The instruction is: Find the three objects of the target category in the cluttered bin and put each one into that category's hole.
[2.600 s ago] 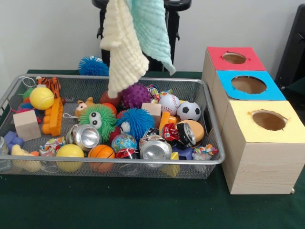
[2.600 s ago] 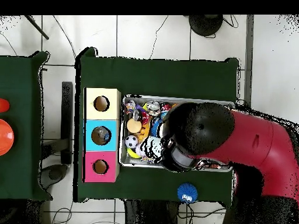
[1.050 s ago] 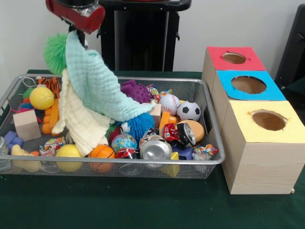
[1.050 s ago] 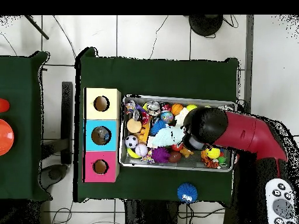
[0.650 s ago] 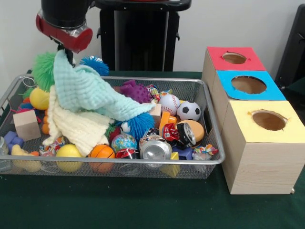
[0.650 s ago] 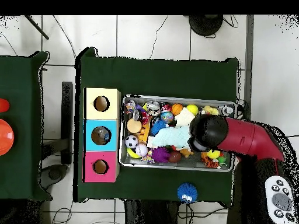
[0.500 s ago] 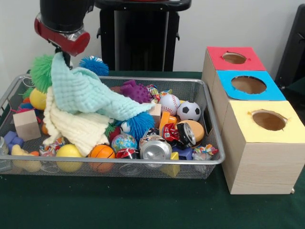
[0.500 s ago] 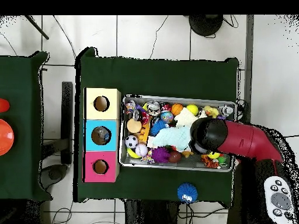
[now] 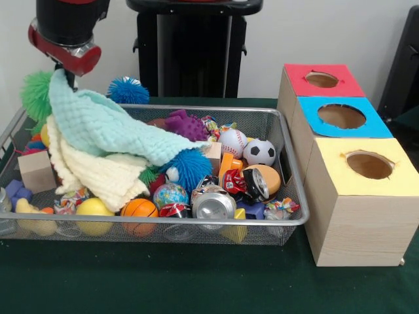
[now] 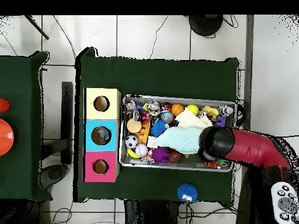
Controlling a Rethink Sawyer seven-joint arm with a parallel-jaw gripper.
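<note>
My gripper (image 9: pixel 63 72) hangs above the left end of the wire bin (image 9: pixel 293 221), shut on a corner of a mint green cloth (image 9: pixel 108 127). The cloth slopes down across the toys to a blue fuzzy ball (image 9: pixel 186 167). Under it lies a cream cloth (image 9: pixel 98 173). A green fuzzy ball (image 9: pixel 34 95) sits against the raised cloth; whether the gripper also holds it I cannot tell. From above, the red arm (image 10: pixel 248 147) hides the gripper, and the mint cloth (image 10: pixel 178 139) spreads left from it. Three boxes have holes on top: red (image 9: pixel 298 80), blue (image 9: pixel 314 124), yellow (image 9: pixel 337 183).
Uncovered in the bin are a baseball (image 9: pixel 232 142), soccer ball (image 9: pixel 259 152), basketball (image 9: pixel 139 208), yellow ball (image 9: pixel 95 207), crushed cans (image 9: pixel 214 205), part of a purple spiky ball (image 9: pixel 185 124) and a wooden block (image 9: pixel 36 171). A blue spiky ball (image 9: pixel 127 90) lies behind the bin.
The gripper carried both cloths from above the bin's middle to its left end in the front view and lowered them. They now drape over the toys there, partly covering the purple ball.
</note>
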